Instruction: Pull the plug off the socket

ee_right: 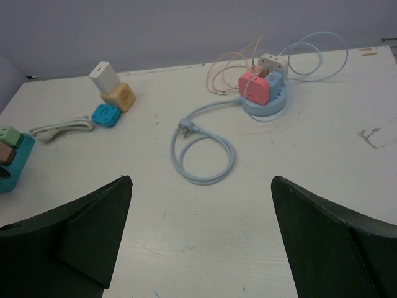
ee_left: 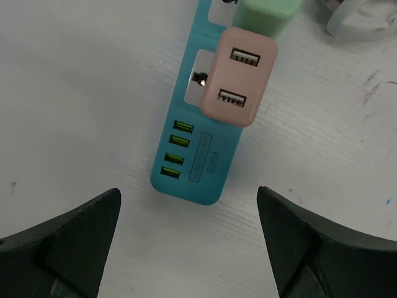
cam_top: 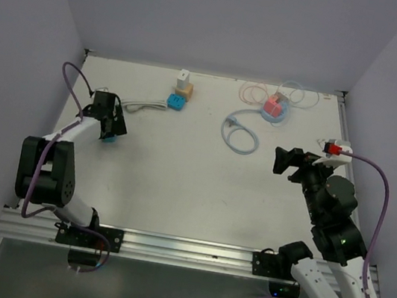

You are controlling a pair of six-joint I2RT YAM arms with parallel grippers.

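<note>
A teal socket strip [ee_left: 198, 133] lies flat on the white table, with several yellow-green USB ports at its near end. A pink two-port plug [ee_left: 239, 77] sits in it, and a green plug [ee_left: 270, 13] sits just beyond that. My left gripper [ee_left: 189, 248] hovers above the strip's near end, open, with nothing between its fingers. In the top view the left gripper [cam_top: 108, 123] covers most of the strip [cam_top: 110, 138]. My right gripper [cam_top: 284, 162] stands open over the table's right side, far from the strip [ee_right: 13, 166].
At the back, a white cube plug [cam_top: 184, 79] sits on a yellow socket block [cam_top: 186, 90], beside a blue cube socket [cam_top: 176, 102] with a white cable [cam_top: 143, 107]. A round blue socket [cam_top: 272, 115] carries a red plug [cam_top: 273, 104], with a coiled pale blue cable [cam_top: 240, 134] nearby.
</note>
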